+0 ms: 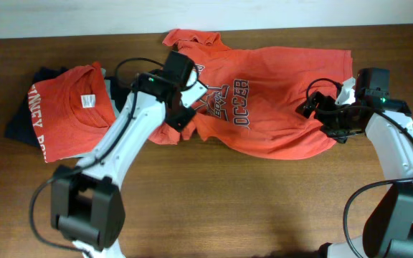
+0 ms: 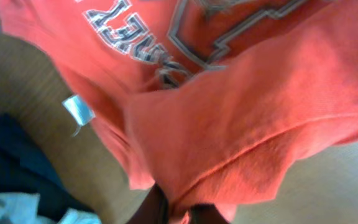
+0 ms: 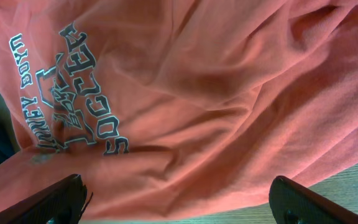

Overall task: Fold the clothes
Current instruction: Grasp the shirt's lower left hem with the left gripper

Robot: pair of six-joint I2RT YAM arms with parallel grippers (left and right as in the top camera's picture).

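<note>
An orange-red T-shirt (image 1: pixel 278 107) with navy-and-white soccer lettering lies spread and rumpled across the middle and right of the table. My left gripper (image 1: pixel 185 107) is shut on a fold at its left edge; in the left wrist view the cloth (image 2: pixel 241 124) is pinched between the dark fingers (image 2: pixel 179 214). My right gripper (image 1: pixel 321 115) is open over the shirt's right part; its fingers (image 3: pixel 179 199) stand wide apart above the cloth (image 3: pixel 197 93), holding nothing. A second orange-red shirt (image 1: pixel 67 111) with a white neck tag lies folded at the left.
A navy garment (image 1: pixel 21 122) lies under the folded shirt at the left, with pale cloth (image 2: pixel 11 208) beside it. A white tag (image 2: pixel 78 110) sticks out from the spread shirt's edge. The table's far edge meets a white wall (image 1: pixel 264 14).
</note>
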